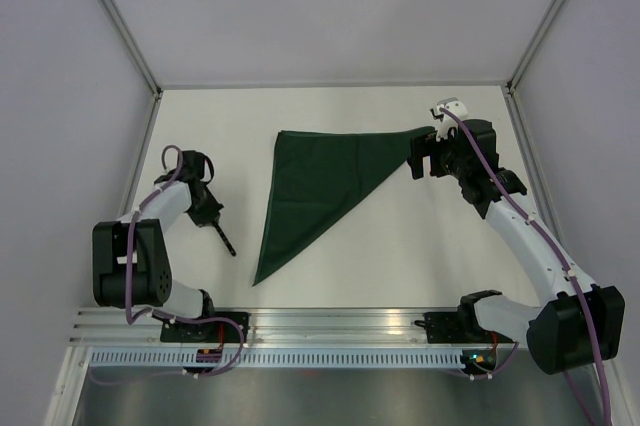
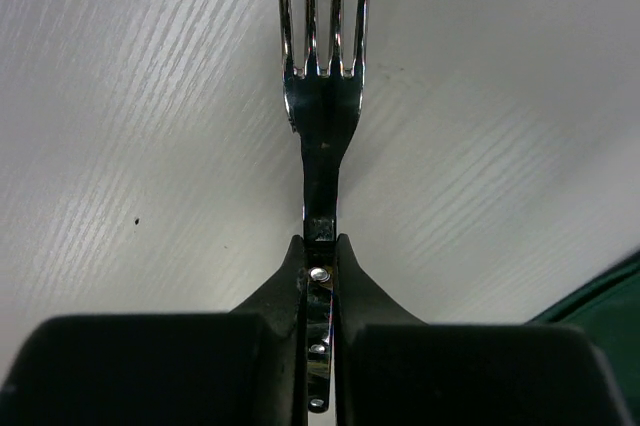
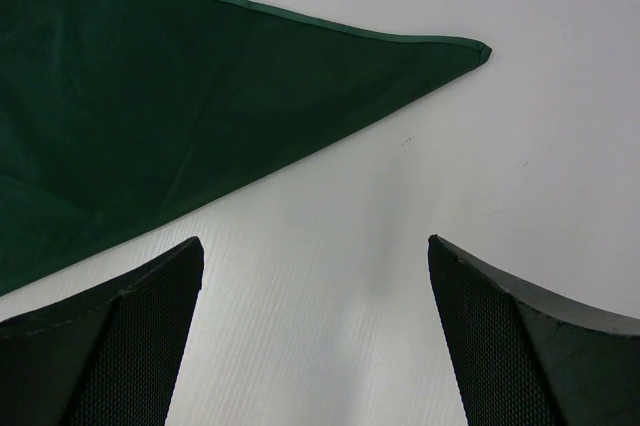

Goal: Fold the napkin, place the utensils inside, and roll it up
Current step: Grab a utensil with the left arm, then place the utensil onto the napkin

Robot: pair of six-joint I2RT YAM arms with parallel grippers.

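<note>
light: bright, even; shadows: soft, faint; glare: streaks on fork (image 2: 320, 111) tines; focus: top view sharp, wrist foregrnd soft

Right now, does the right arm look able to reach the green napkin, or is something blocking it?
Probably yes. The right hand is open and close to the napkin's pointed corner, with only table surface between them and nothing lying in the way.
</note>
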